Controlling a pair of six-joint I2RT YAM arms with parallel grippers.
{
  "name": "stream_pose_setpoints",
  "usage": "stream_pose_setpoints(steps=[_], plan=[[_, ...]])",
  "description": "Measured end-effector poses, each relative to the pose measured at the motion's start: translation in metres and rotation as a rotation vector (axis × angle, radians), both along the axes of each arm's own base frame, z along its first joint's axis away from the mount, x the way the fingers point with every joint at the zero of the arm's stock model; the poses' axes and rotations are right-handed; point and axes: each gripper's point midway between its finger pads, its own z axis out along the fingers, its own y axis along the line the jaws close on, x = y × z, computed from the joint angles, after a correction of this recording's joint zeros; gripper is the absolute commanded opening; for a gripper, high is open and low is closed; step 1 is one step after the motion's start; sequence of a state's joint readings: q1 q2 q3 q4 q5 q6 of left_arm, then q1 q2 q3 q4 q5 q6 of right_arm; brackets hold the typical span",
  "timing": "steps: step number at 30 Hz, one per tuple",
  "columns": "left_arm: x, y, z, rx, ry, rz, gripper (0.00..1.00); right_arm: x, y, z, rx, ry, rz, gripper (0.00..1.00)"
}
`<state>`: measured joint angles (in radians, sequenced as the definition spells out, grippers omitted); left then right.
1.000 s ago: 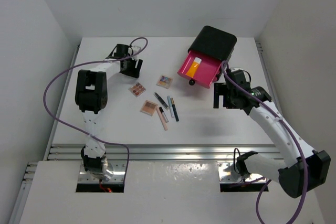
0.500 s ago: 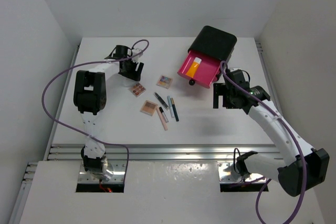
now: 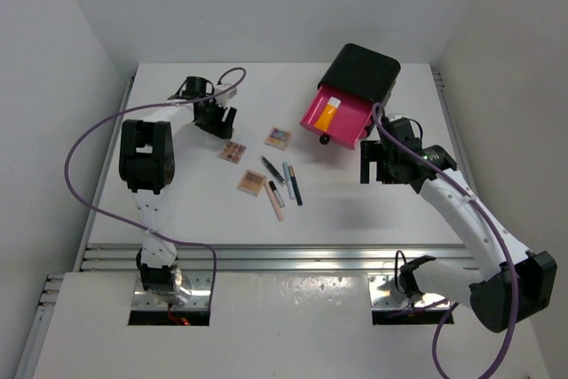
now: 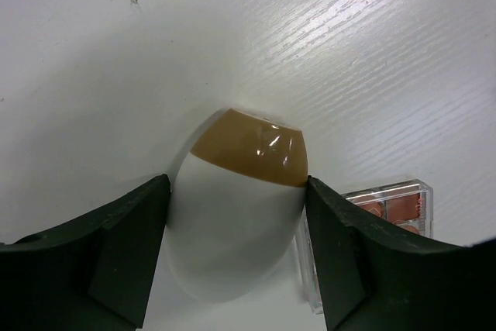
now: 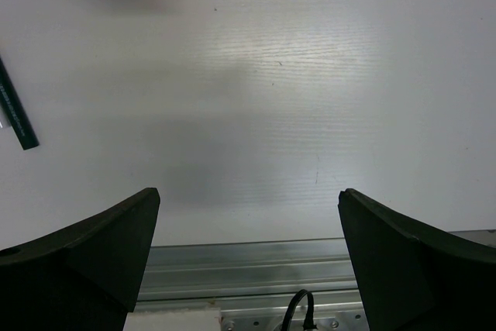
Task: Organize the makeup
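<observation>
Black box (image 3: 362, 68) on white table (image 3: 373, 210), far right; its pink drawer (image 3: 351, 123) open.

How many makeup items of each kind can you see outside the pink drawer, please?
puff: 1
eyeshadow palettes: 3
slim pencils or tubes: 5
Total: 9

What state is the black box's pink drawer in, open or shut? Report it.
Open. The pink drawer sticks out of the black box, its inside exposed, with an orange-and-white item lying in it.
</observation>
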<state>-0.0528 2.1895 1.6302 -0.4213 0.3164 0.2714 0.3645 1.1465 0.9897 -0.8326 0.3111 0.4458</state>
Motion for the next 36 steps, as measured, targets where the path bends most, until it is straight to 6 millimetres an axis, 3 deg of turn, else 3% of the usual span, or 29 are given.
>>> stream_pose_setpoints(steps=[9, 14, 25, 36], plan=[[0.0, 0.0, -0.001, 0.015, -0.016, -0.05, 0.66, 0.0, 0.0, -0.001, -0.001, 0.004, 0.0, 0.99], [0.0, -0.001, -0.002, 0.013, -0.021, -0.061, 0.51, 0.0, 0.0, -0.003, -0.005, 0.013, 0.0, 0.99], [-0.003, 0.003, 0.003, -0.032, 0.018, 0.002, 0.36, 0.001, 0.0, -0.004, -0.006, 0.016, 0.0, 0.99], [0.015, -0.001, 0.041, -0.107, -0.027, 0.08, 0.3, 0.001, 0.0, -0.004, -0.006, 0.016, 0.0, 0.99]])
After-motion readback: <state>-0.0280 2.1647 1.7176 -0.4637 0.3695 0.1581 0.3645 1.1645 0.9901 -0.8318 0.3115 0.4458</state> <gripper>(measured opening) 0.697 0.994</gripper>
